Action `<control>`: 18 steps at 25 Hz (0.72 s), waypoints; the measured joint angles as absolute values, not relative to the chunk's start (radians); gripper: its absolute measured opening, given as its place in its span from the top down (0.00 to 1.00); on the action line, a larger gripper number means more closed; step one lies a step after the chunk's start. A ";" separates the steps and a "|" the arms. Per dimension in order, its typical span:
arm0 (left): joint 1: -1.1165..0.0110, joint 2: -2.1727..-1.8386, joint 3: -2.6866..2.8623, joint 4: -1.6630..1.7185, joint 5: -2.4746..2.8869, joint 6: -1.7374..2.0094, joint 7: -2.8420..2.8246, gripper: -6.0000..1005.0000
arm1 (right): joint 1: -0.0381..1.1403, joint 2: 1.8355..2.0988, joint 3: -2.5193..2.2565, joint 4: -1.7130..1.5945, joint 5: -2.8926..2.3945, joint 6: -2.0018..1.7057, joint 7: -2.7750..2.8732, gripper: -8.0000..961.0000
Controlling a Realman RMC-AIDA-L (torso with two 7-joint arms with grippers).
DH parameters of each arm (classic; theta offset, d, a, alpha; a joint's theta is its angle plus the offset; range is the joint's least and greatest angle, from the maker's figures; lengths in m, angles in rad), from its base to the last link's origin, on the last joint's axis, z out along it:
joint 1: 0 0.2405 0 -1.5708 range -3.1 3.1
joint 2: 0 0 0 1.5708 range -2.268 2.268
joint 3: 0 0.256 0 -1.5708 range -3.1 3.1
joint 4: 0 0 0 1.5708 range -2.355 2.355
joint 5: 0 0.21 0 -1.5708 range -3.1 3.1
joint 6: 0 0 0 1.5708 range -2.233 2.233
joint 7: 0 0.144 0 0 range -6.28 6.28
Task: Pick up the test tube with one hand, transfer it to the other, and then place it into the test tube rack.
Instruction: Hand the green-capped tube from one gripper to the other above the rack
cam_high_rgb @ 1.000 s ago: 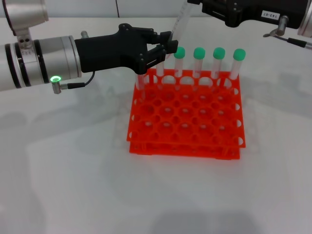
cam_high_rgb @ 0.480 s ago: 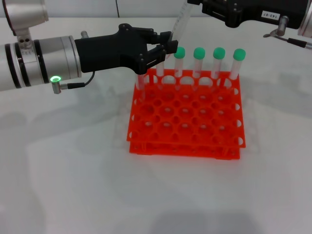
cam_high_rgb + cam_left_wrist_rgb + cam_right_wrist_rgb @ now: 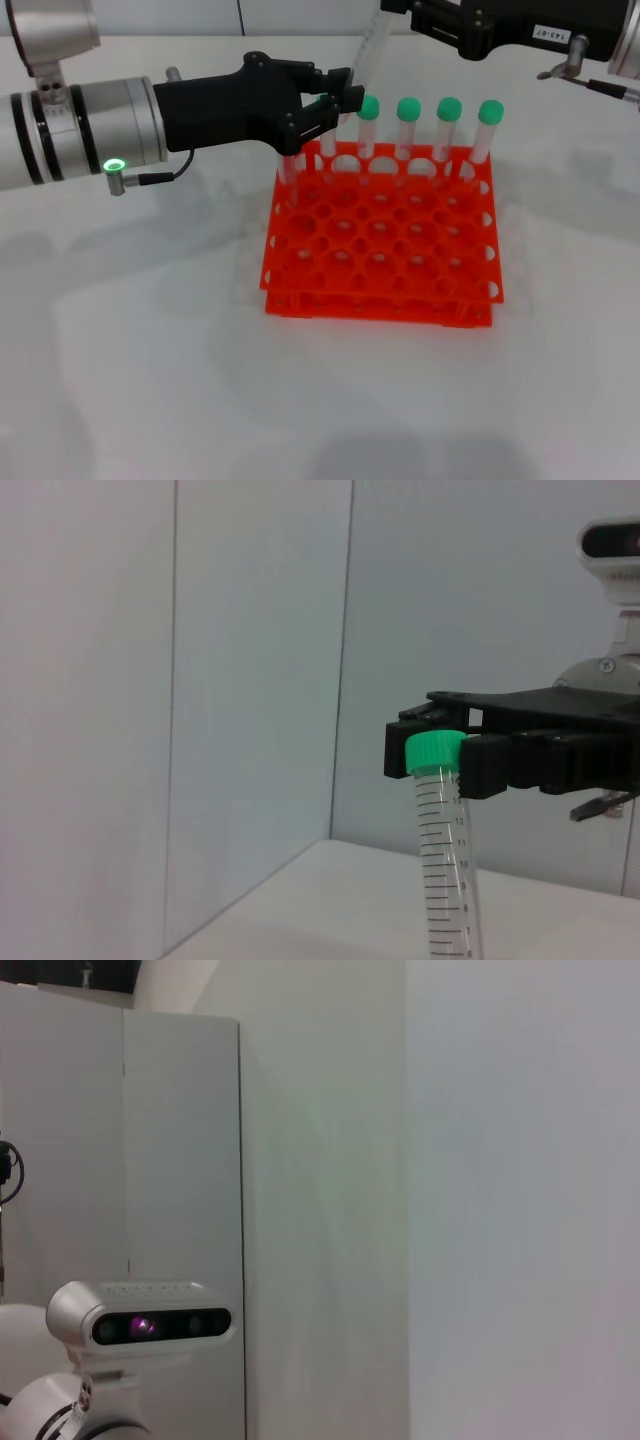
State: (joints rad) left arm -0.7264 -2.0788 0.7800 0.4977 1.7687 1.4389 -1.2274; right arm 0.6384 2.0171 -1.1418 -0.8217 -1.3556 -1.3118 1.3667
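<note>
On the left, the left gripper (image 3: 338, 100) reaches in from its silver-grey arm with the green light (image 3: 114, 162). It sits above the back-left corner of the test tube rack (image 3: 380, 235), and its fingers are closed narrow around the lower part of the test tube (image 3: 368, 48). This tube is clear and tilted, and it rises toward the top edge of the head view. The orange-red rack stands on the white table (image 3: 150, 350). Along its back I can see 6 tubes (image 3: 428, 128) standing upright. On the right, the right gripper (image 3: 440, 752), black with a small white label, comes in from above. In the left wrist view its fingers (image 3: 487, 763) hold the green cap (image 3: 435, 751) of the same tube, so both grippers have the tube at once, in the air above the rack.
</note>
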 joint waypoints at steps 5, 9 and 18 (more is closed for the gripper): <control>-0.720 -2.080 0.780 0.497 1.740 1.437 -1.232 0.77 | 0.637 2.017 -1.142 -0.824 -1.356 -1.311 1.367 0.70; -0.719 -2.079 0.781 0.500 1.739 1.435 -1.266 0.68 | 0.637 2.017 -1.142 -0.825 -1.356 -1.310 1.367 0.70; -0.709 -2.078 0.784 0.533 1.740 1.444 -1.326 0.34 | 0.633 2.017 -1.141 -0.827 -1.356 -1.315 1.367 0.70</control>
State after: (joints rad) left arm -0.7093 -2.0775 0.7841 0.5329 1.7404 1.4436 -1.3258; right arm 0.6332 2.0172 -1.1412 -0.8267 -1.3563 -1.3148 1.3667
